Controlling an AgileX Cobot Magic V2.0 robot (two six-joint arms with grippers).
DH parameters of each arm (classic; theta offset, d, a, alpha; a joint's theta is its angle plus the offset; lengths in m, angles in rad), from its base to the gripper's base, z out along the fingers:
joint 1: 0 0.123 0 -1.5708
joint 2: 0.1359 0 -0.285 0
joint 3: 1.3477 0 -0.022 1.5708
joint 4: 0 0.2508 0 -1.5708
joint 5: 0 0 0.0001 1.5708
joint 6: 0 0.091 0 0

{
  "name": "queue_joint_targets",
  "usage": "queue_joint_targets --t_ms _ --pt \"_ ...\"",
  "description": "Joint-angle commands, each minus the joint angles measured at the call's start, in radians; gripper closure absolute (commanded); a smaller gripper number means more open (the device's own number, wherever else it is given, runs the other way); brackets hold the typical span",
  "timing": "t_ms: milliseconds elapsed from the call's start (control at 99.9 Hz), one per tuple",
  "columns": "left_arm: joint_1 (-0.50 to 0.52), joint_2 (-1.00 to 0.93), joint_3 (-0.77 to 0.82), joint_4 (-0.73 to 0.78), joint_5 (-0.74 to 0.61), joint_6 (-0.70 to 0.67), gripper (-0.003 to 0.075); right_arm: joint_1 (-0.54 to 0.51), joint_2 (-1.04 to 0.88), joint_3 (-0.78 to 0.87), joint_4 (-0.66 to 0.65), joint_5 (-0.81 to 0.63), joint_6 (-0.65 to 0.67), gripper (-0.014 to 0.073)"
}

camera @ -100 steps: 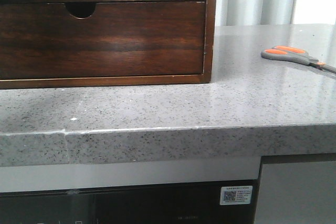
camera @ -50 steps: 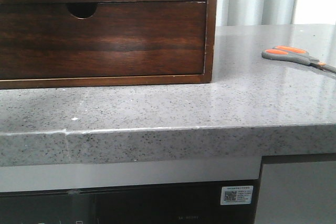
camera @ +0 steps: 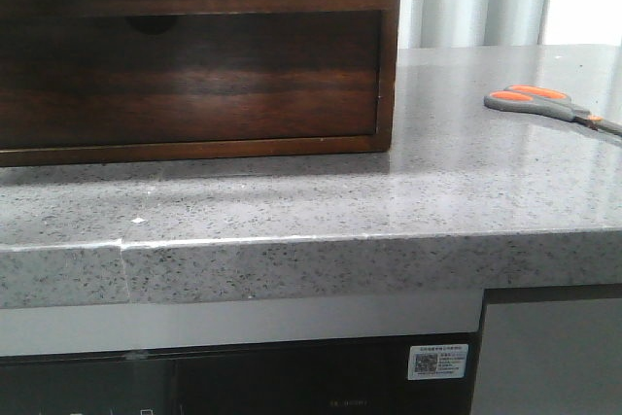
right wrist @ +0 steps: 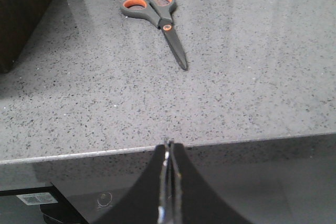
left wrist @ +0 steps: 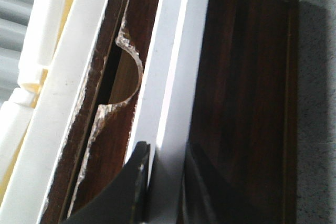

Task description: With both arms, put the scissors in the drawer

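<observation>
Now the drawer (camera: 190, 75) front sits lower and further out than half a second ago — the notched front below it now in its shadow — so opening looks under way. At the left wrist, the left gripper (left wrist: 163, 174) has its fingers closed around a white board-like edge just beside the half-round notch; whether that edge belongs to the drawer I cannot tell. No contents show in the opening. Further right, the scissors (camera: 549, 104) lie flat on the counter (camera: 292, 191), well apart from the case, untouched. The right gripper (right wrist: 168, 153) hangs near the counter's front edge, fingers pressed together, holding nothing.
</observation>
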Motion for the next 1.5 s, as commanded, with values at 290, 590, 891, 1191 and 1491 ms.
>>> queue_joint_targets --t_ms 290,590,891,1191,1491 --pt "-0.010 -0.145 0.057 -0.026 -0.087 -0.055 0.0738 0.001 0.019 -0.033 0.002 -0.077 -0.005 0.0648" --pt "-0.010 -0.145 0.057 -0.028 -0.101 -0.063 0.0442 0.001 0.108 -0.098 0.002 -0.039 -0.005 0.0407" --pt "-0.010 -0.150 0.057 -0.056 -0.201 -0.063 0.0410 0.001 0.366 -0.326 -0.010 -0.035 -0.007 0.0283" --pt "-0.010 -0.219 0.057 -0.088 -0.208 -0.065 0.0410 0.001 0.857 -0.757 -0.021 0.233 -0.036 0.0283" --pt "-0.010 -0.238 0.057 -0.088 -0.208 -0.088 0.0410 0.001 1.349 -1.258 -0.021 0.591 -0.125 0.0283"
